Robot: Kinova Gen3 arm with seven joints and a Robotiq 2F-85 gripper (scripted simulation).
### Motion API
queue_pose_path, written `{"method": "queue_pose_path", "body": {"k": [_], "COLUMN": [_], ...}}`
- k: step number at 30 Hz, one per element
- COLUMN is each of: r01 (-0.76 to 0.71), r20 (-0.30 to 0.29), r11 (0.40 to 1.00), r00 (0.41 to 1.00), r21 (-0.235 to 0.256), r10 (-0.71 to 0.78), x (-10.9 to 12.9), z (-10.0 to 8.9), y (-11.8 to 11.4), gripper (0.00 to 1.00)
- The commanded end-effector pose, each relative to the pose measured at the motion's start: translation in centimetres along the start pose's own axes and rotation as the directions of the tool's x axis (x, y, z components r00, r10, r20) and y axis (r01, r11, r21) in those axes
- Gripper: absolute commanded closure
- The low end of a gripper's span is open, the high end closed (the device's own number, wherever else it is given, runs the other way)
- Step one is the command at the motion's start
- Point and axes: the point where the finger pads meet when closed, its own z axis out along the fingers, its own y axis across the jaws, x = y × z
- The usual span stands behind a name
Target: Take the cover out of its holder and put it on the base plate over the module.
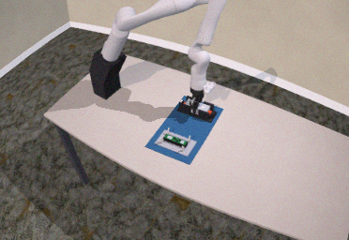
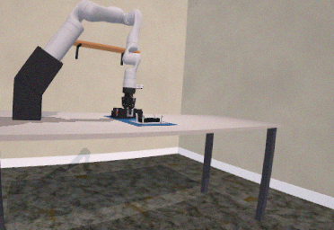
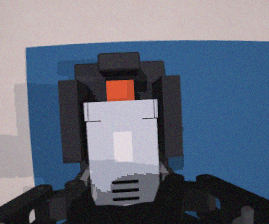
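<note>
The pale grey cover (image 3: 122,145) sits in its black holder (image 3: 120,105), which has an orange block (image 3: 120,90) at its far end. The holder (image 1: 199,109) stands at the far end of the blue mat (image 1: 185,129). My gripper (image 1: 195,100) stands straight down over the holder and is shut on the cover; the fingertips are mostly hidden at the bottom of the wrist view. The light base plate (image 1: 176,142) with the green module (image 1: 175,140) lies at the near end of the mat. In the exterior view the gripper (image 2: 128,106) sits low over the holder (image 2: 127,112).
The arm's black pedestal (image 1: 107,73) stands at the table's far left corner. The table edge runs some way beyond the near end of the mat. An orange rail (image 2: 100,47) is mounted on the wall behind the arm.
</note>
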Motion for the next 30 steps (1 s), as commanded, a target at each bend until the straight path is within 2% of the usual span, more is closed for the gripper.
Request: {"method": "queue_pose_path", "body": {"k": [1,10,20,28,30], "r01": [0.000,0.000,0.000,-0.005,-0.005], "r20": [-0.001,-0.001,-0.001,-0.001,-0.001], "r11": [1.000,1.000,1.000,1.000,1.000], "r00": [1.000,1.000,1.000,1.000,1.000], "r21": [0.000,0.000,0.000,0.002,0.002], "r10": [0.000,0.000,0.000,0.005,0.005], "x": [0.0,0.0,0.0,0.0,0.0], "z": [0.0,0.0,-3.0,-3.0,-3.6], "y": [0.0,0.0,0.0,0.0,0.0], "gripper": [1.00,1.00,1.00,1.00,1.00]}}
